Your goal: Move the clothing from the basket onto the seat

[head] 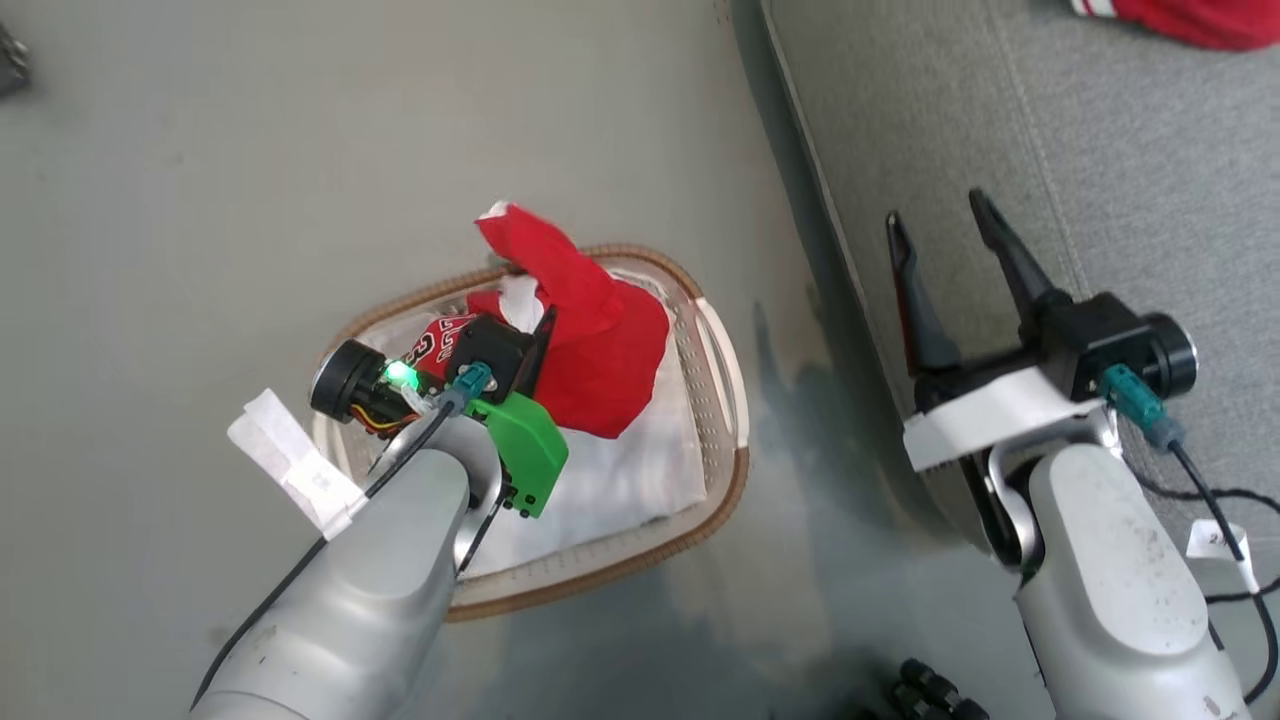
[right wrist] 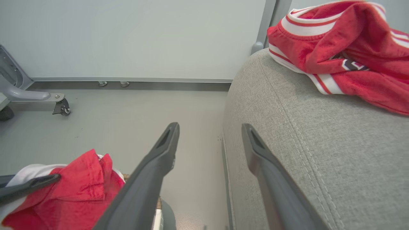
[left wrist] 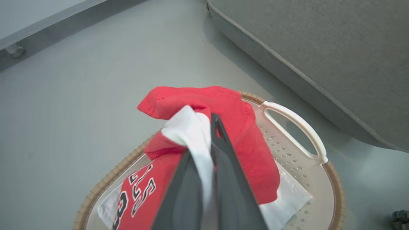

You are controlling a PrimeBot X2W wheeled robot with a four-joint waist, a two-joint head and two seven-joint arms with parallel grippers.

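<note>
A red garment (head: 600, 350) with white trim is lifted in a bunch over the white basket (head: 735, 470). My left gripper (head: 545, 330) is shut on it. In the left wrist view the two dark fingers (left wrist: 223, 166) pinch red and white cloth (left wrist: 243, 134) above the basket. A white liner sheet (left wrist: 287, 195) lies under the cloth. A second red garment (right wrist: 345, 48) with white stripes lies on the grey seat (right wrist: 303, 127). My right gripper (head: 935, 210) hangs open at the seat's edge (head: 1100, 200), holding nothing.
Grey floor surrounds the basket. A pale wall with a baseboard stands behind, and a wheeled metal foot (right wrist: 38, 95) rests at its left. Black cables (head: 1220, 500) trail by the right arm. A small dark object (head: 930, 690) sits on the floor near the bottom edge.
</note>
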